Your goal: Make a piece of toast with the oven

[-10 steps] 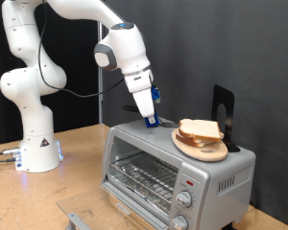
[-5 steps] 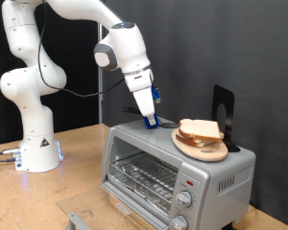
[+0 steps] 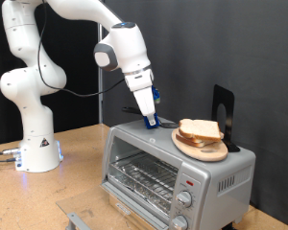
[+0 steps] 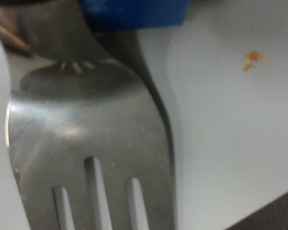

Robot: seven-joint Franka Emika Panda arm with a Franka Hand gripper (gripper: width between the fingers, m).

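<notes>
Gripper (image 3: 150, 121) stays on oven (image 3: 173, 163).

Arm bent over, tool (image 3: 151, 121) angled down; finger spacing unclear, view blurred.

Plate (image 3: 204, 149) of bread atop oven (image 3: 173, 172)

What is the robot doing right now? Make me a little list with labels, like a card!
hand: low over the top of the oven, beside the bread plate
oven: silver, door shut, wire rack inside bare
bread: stacked slices on a round wooden plate on the oven top
close-up view: a metal fork fills the picture
fork held or not: cannot tell
toast in oven: none seen
</notes>
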